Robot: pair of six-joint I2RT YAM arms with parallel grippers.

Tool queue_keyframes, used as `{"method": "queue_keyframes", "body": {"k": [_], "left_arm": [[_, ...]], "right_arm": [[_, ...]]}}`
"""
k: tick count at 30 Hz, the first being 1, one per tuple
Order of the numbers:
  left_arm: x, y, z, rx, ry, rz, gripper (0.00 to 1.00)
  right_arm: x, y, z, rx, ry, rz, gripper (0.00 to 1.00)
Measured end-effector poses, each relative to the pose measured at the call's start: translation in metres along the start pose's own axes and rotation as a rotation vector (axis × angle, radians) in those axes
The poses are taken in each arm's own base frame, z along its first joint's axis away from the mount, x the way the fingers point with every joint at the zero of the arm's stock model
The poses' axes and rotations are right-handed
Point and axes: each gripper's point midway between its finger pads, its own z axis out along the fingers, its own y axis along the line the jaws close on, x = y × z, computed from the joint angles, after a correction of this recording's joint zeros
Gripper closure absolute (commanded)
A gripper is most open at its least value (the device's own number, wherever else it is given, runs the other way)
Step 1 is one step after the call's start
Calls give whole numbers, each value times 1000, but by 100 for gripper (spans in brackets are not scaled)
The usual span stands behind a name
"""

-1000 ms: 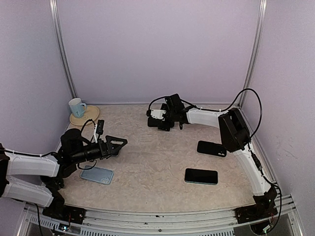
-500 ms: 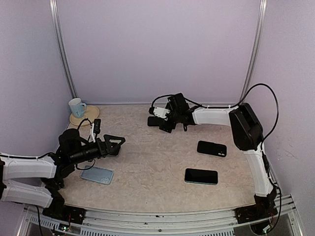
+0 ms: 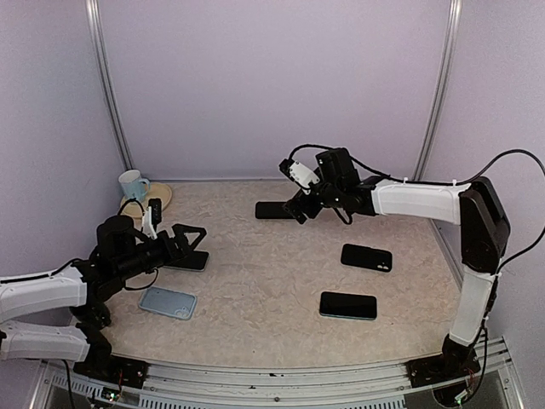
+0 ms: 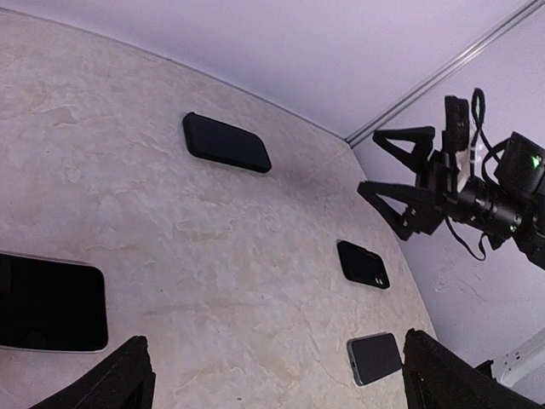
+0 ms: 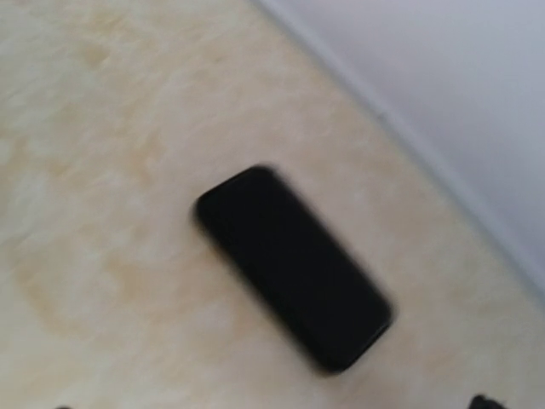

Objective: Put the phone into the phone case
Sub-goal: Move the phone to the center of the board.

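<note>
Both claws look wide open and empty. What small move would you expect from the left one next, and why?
Probably lower the left gripper onto the black phone nearest it and close on its edges. Its jaws stand open and empty well above that phone, and the light blue case lies nearby.

Five phones or cases (image 3: pixel 348 305) (image 3: pixel 366 256) (image 3: pixel 274 210) (image 3: pixel 188 261) (image 3: pixel 168 302), one mug (image 3: pixel 132 184)

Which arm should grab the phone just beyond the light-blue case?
Left. Its open jaws sit nearer that phone; the right jaws, open too, are far off, near the black slab at the back.
</note>
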Motion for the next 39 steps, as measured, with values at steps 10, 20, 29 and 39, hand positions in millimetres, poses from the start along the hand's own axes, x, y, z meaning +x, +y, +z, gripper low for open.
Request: {"method": "queue_keyframes", "body": {"k": [10,20,29,39], "left_arm": [[-25,65,-7,-296,-87,-71,1],[-38,110,-7,-469,-123,-152,1],[-25,150,-5,-575,-91,-232,1],[-19,177,3,-649,-60,-277,1]], "right_arm": [[26,66,-15,-231,15,15,0],[35,107,-24,-339,24,18,0],[48,116,-33,-379,49,65,0],[52,163,-33,-528,28,-35,0]]}}
